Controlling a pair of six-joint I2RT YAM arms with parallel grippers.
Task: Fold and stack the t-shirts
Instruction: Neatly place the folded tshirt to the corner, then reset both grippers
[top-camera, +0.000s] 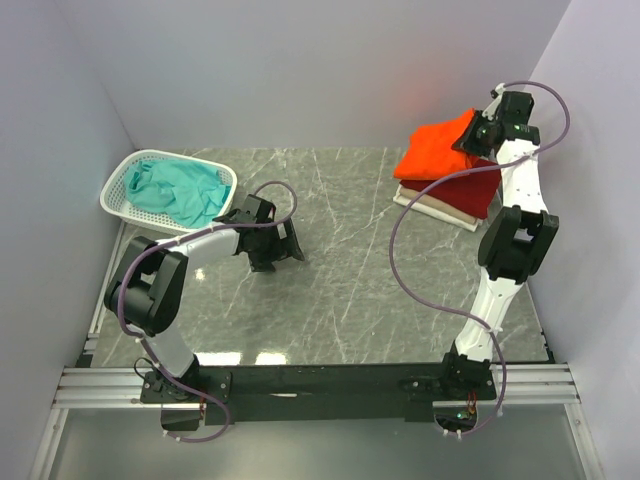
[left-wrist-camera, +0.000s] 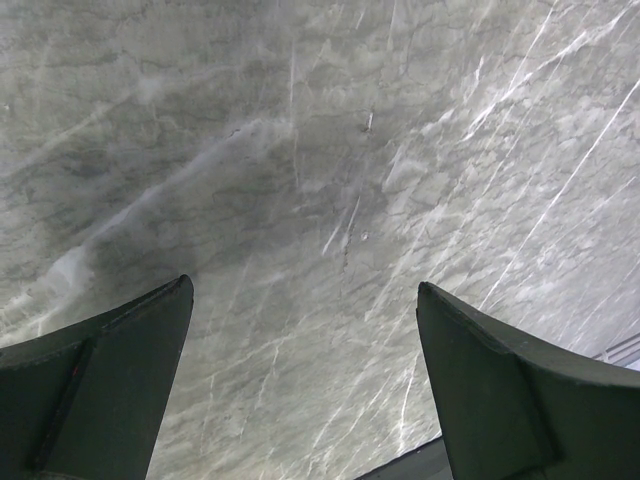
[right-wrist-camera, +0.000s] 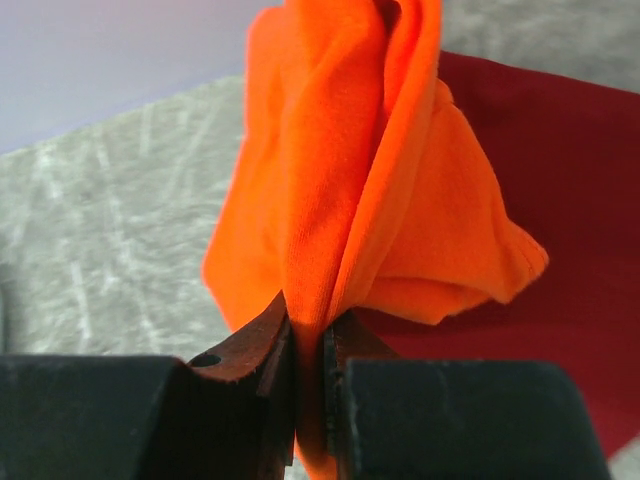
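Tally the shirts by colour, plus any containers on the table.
orange t-shirt: 1
dark red t-shirt: 1
beige t-shirt: 1
cream-white t-shirt: 1
teal t-shirt: 1
basket: 1
Total: 6

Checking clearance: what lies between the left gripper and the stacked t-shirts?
Between left gripper and stacked t-shirts: bare marble tabletop in the top external view; only the right arm's purple cable crosses it near the stack.

I see my left gripper (top-camera: 278, 250) spread wide, low over the marble table (top-camera: 350, 270), near the white basket (top-camera: 118, 178) holding the teal t-shirt (top-camera: 185, 190). My right gripper (top-camera: 478, 135) meets the orange t-shirt (top-camera: 435, 150) (bunched, peaked) atop the dark red t-shirt, beige t-shirt and cream t-shirt (top-camera: 440, 212).
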